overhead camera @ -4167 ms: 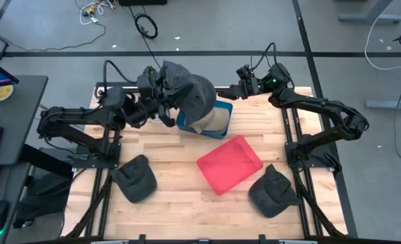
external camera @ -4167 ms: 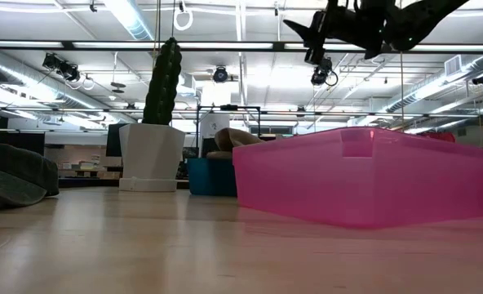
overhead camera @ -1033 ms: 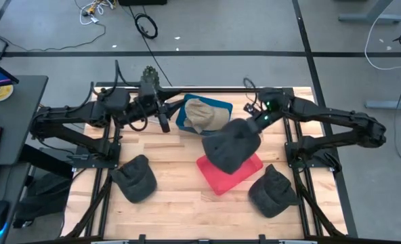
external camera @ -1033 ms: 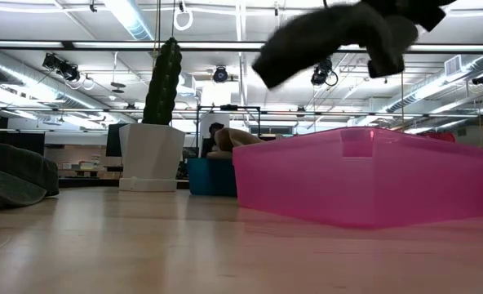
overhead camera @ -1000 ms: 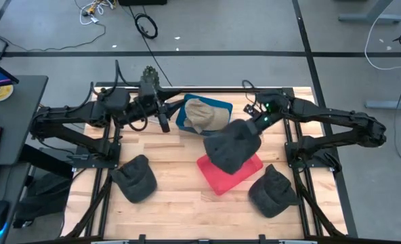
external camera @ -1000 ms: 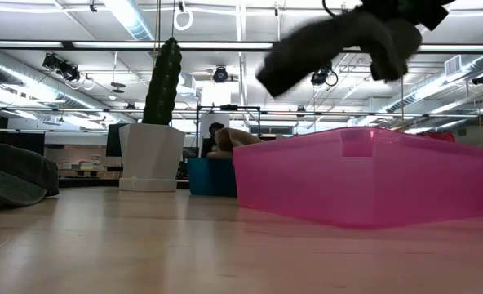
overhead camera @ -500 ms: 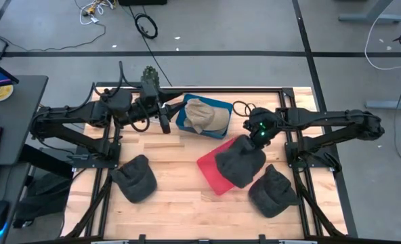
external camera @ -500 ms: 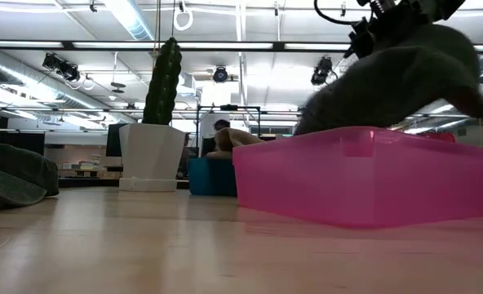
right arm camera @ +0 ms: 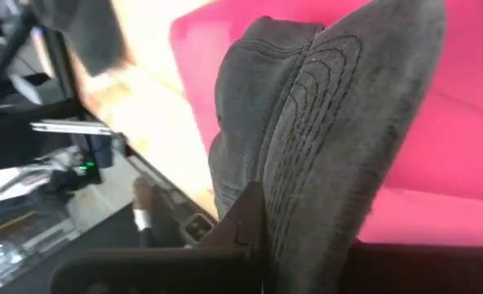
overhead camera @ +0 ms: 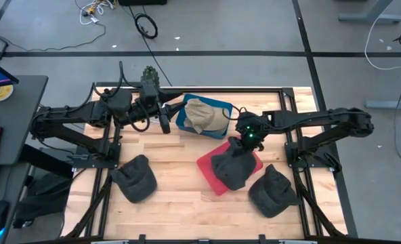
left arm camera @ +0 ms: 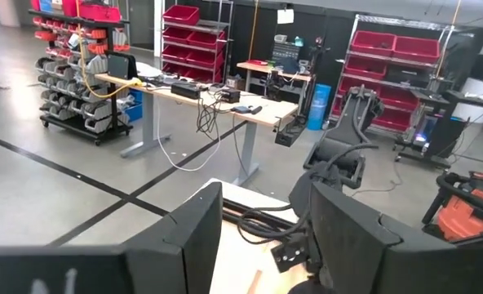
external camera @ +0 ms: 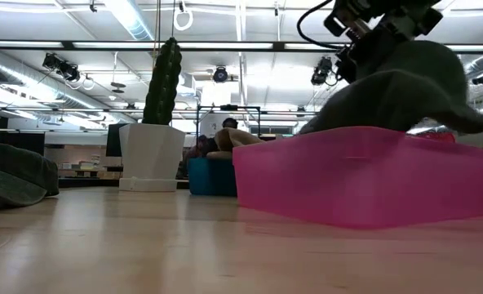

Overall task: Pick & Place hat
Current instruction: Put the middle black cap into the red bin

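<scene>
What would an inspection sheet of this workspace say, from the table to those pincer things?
Surface: wooden table, mostly bare at the front middle.
Job's things: dark grey hat lowered into the pink bin; tan hat in the blue bin.
Clutter: two more dark hats lie on the table, one near the left front, one near the right front; a potted cactus stands at the back.
Grippers: right pincer shut on the dark grey hat over the pink bin; left pincer open, waiting beside the blue bin.
Cables: coiled black cable on the floor behind the table.
Surroundings: desks and red storage racks in the room beyond.
</scene>
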Robot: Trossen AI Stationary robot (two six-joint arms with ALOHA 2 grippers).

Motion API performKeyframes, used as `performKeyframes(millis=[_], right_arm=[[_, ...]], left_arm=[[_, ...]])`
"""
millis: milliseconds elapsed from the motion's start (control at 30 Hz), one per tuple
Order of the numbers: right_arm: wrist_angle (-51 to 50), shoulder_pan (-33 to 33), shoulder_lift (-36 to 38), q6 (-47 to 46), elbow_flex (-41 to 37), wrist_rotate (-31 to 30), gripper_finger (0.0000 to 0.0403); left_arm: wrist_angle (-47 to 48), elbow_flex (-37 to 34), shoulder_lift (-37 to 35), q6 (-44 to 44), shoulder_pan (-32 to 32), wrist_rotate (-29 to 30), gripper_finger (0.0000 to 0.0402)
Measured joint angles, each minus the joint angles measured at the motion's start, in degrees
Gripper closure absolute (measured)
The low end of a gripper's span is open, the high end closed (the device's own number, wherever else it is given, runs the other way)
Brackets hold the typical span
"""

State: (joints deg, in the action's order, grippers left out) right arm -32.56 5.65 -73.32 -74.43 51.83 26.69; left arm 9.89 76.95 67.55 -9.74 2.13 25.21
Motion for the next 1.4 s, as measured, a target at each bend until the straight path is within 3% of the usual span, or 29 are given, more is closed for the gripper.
performKeyframes(millis=[167, 400, 933, 1400], right_arm=[[6.4, 0.8, -1.4, -2.5, 0.0, 0.6, 0.0399], [4.5, 2.3, -1.4, -1.1, 0.0, -2.4, 0.0399], [2.8, 1.8, -1.4, 10.8, 0.0, -15.8, 0.0399], [3.2, -3.2, -1.4, 5.1, 0.0, -17.7, 0.0396]], left_arm=[[0.0, 0.0, 0.0, -0.6, 0.4, 0.0, 0.0212], [0.4, 0.0, 0.0, -0.6, 0.8, -0.1, 0.0212], [1.0, 0.0, 0.0, -1.7, 0.7, 0.0, 0.0212], [1.0, 0.0, 0.0, -1.7, 0.7, 0.0, 0.0212]])
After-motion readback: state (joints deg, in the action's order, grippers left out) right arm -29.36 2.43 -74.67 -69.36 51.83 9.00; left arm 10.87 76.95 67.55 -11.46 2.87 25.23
